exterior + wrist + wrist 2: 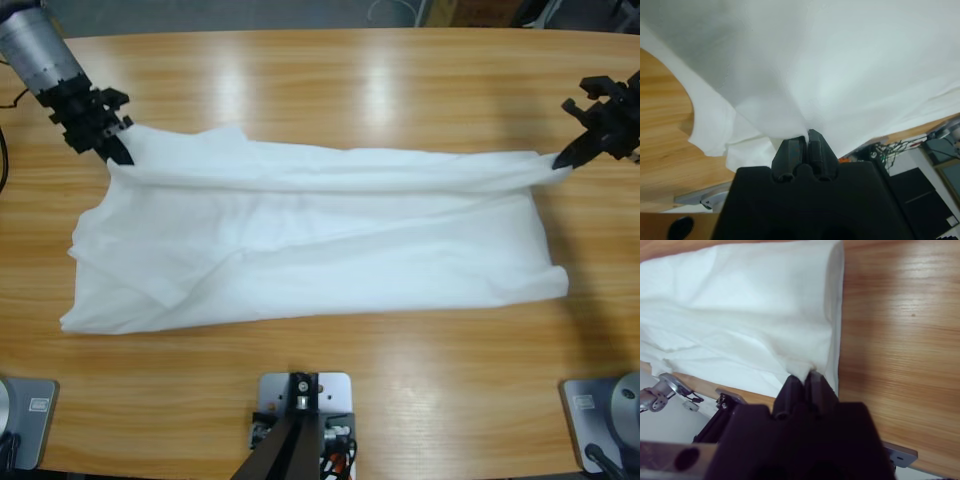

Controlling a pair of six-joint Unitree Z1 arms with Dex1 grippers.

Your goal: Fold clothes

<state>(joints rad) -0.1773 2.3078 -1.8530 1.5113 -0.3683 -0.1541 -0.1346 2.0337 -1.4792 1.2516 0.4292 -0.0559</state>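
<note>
The clothes are one white T-shirt [320, 240] spread sideways across the wooden table [350, 80]. Its far edge is lifted and pulled taut between both grippers. My left gripper [117, 150] at the upper left is shut on the shirt's far left corner. In the left wrist view the fabric [840, 60] rises from the closed jaw tips of that gripper [806, 136] and fills most of the view. My right gripper [562, 157] at the right edge is shut on the far right corner. The right wrist view shows the cloth [740, 305] pinched at this gripper's tips [804, 375], beside the shirt's straight edge.
Bare wood [330, 370] runs in front of the shirt, and more bare wood lies behind it and to its right [900, 340]. Beyond the table edge in the left wrist view are cables and dark boxes [910, 190].
</note>
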